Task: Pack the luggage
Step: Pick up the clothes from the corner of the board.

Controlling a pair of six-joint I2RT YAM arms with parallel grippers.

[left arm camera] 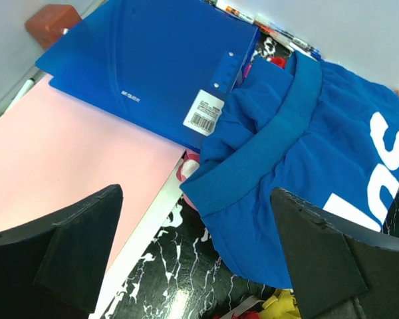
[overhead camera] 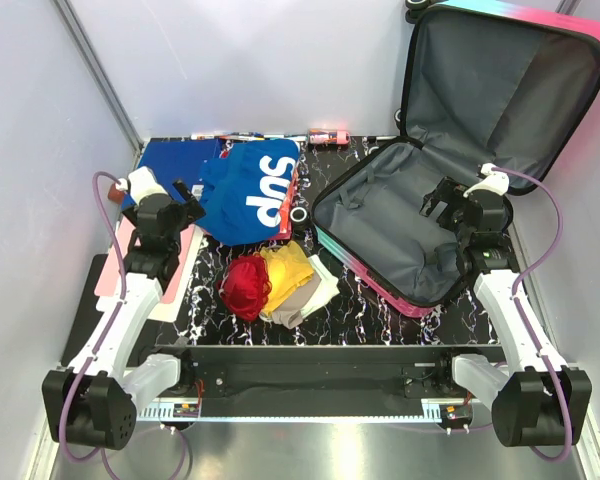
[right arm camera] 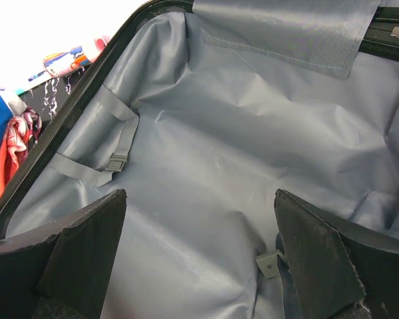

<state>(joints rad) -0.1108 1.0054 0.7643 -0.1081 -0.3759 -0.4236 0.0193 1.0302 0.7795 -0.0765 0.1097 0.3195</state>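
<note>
Luggage (overhead camera: 375,215) lies open at table's right, lid standing upright behind it. Right gripper (overhead camera: 440,196) hangs over its grey lining, jaws spread, empty. Left gripper (overhead camera: 190,197) also spread, above pink board beside blue folder (overhead camera: 170,160).

The left arm (overhead camera: 118,322) rises from its base at the near left corner and leans forward and slightly inward. Its wrist is bent so that the left gripper (overhead camera: 190,200) points toward the far left. The gripper's two black fingers (left arm camera: 80,252) stand wide apart with nothing between them. The right arm (overhead camera: 515,315) mirrors this pose from the near right corner, leaning forward and inward, and the right gripper (overhead camera: 440,197) points toward the far right. The right gripper's jaws are likewise spread wide and hold nothing.
</note>
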